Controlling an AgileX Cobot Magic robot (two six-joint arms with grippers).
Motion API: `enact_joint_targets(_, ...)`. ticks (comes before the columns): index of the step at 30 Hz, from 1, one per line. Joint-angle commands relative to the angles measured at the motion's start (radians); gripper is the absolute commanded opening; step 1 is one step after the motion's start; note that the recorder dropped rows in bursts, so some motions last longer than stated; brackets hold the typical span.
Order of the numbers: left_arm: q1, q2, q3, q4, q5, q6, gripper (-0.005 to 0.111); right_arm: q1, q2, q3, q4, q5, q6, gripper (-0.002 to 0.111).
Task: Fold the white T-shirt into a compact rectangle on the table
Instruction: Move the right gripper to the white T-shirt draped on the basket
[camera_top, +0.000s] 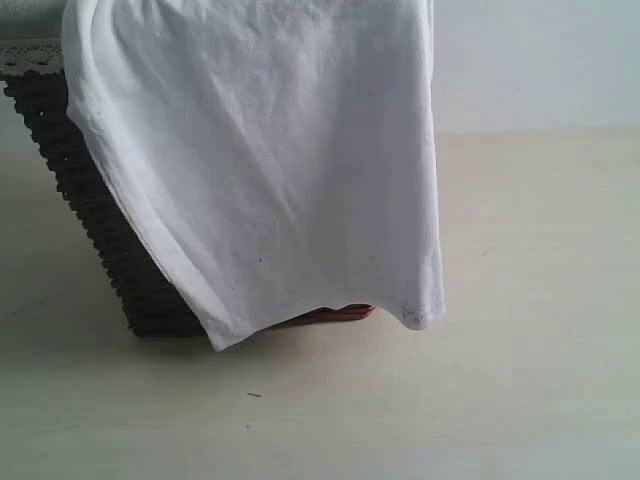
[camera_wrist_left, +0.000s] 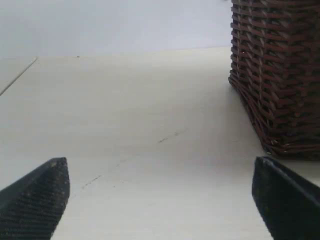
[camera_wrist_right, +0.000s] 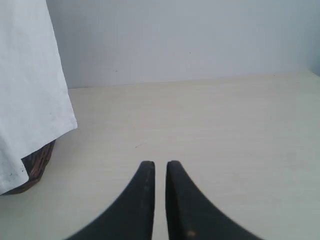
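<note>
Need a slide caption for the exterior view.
White T-shirt hangs in front of the dark wicker basket standing on the beige table.

Robot test bench, lab-style setup dressed with home laundry props. Broad cream table (camera_top: 540, 300) running flat ahead of left gripper (camera_wrist_left: 160, 170), plain pale wall (camera_top: 540, 60) rising straight behind it. Same table, same wall ahead of right gripper (camera_wrist_right: 160, 164). Dark wicker basket (camera_wrist_left: 280, 75) standing on table ahead of left gripper, off to one side, lace trim (camera_top: 25, 55) on rim. White T-shirt (camera_top: 270, 150) hanging in front of basket: household props, staged surroundings.
</note>
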Motion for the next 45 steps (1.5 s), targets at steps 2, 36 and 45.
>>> enact_joint_targets(2, 0.003, -0.006, -0.001, -0.007, -0.008, -0.004, 0.094, -0.005, -0.006, 0.004, -0.006, -0.004, -0.003, 0.010)
enact_joint_targets(36, 0.003, -0.006, -0.001, -0.007, -0.008, -0.004, 0.094, -0.005, 1.215, -0.498, 0.205, -0.143, -0.271, 0.000)
enact_joint_targets(45, 0.003, -0.006, -0.001, -0.007, -0.008, -0.004, 0.094, -0.124, 1.282, -0.925, 1.103, 0.937, -1.796, 0.000)
